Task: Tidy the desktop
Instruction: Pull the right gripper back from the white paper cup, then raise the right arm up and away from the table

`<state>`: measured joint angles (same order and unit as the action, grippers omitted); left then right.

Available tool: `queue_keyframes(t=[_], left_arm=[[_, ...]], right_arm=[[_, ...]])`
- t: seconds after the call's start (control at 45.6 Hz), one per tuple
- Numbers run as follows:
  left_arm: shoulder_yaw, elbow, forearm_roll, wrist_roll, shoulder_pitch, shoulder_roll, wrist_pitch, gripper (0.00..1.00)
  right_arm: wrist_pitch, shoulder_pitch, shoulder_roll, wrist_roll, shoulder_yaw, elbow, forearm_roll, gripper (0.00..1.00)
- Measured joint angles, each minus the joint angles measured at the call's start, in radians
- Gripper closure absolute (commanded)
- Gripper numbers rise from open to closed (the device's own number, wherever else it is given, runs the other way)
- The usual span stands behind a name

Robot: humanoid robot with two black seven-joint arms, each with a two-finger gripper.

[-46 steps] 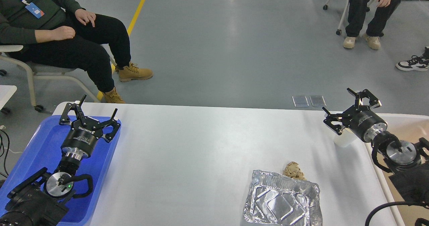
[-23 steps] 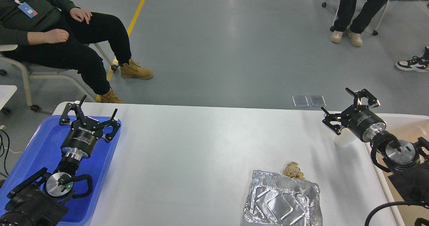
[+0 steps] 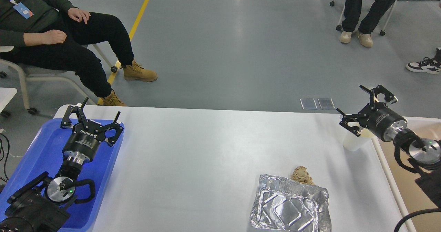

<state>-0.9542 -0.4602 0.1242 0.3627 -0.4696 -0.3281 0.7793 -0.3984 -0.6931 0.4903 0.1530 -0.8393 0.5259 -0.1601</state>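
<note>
The desktop [image 3: 206,156] fills the middle of the view. The crumpled foil tray [image 3: 291,208] on its near-right part looks light, flimsy and dentable, so pinch its rim. The left gripper [image 3: 91,116] and right gripper [image 3: 367,106] are both spread, holding nothing.

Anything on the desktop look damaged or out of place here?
Yes. The foil tray at the near edge of the desktop is crumpled, its rim bent. A crumpled brown paper wad lies loose at its far edge.
</note>
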Motion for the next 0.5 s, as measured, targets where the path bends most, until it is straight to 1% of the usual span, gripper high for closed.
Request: queue_keyframes(t=[0.11,0.241,0.394,0.46,0.482,0.504], left_arm=[[0.000,0.000,0.000,0.000,0.000,0.000,0.000,0.01],[0.000,0.000,0.000,0.000,0.000,0.000,0.000,0.01],[0.000,0.000,0.000,0.000,0.000,0.000,0.000,0.01],[0.000,0.000,0.000,0.000,0.000,-0.001,0.000,0.01],[0.000,0.000,0.000,0.000,0.000,-0.001,0.000,0.01],[0.000,0.000,0.000,0.000,0.000,-0.001,0.000,0.01]], right_arm=[[0.002,-0.026,0.070,0.001,0.079,0.065,0.002,0.00],[0.004,-0.095,0.164,0.000,0.218,0.134,0.002,0.00],[0.000,-0.228,0.254,-0.004,0.454,0.176,0.002,0.00],[-0.001,-0.304,0.284,-0.005,0.576,0.187,0.002,0.00],[-0.003,-0.351,0.300,-0.006,0.652,0.192,0.002,0.00],[-0.003,-0.369,0.305,-0.006,0.678,0.194,0.002,0.00]])
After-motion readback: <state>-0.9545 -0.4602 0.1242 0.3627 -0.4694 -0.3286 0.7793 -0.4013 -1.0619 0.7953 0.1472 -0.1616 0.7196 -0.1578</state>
